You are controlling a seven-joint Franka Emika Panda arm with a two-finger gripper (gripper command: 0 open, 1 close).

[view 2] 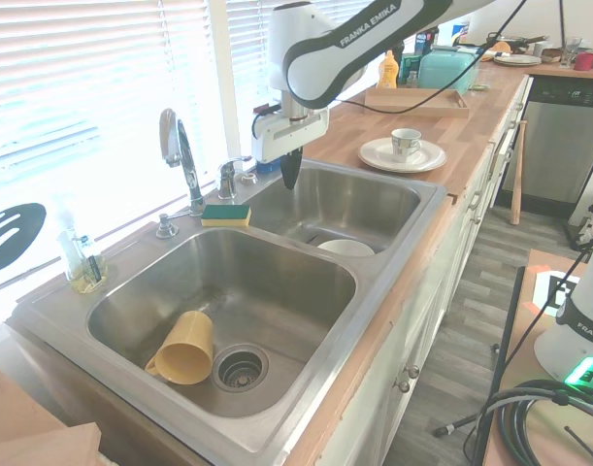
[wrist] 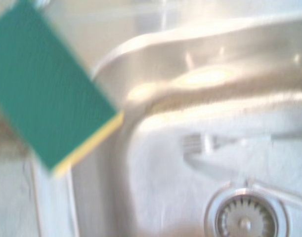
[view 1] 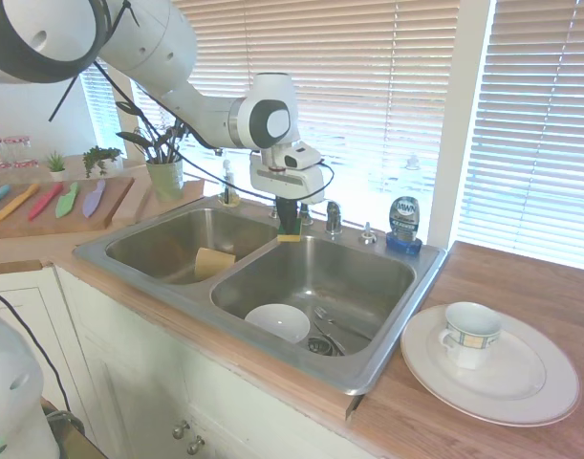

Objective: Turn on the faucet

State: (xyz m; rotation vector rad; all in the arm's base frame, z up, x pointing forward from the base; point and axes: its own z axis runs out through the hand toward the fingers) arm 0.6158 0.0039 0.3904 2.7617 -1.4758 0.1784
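Steel double sink set in wooden table. Left to right in second exterior view: yellow cup in near basin, faucet arching on back rim, green-yellow sponge just beside its base, chrome handle post, then gripper pointing down over far basin, fingers together, holding nothing. White bowl below.
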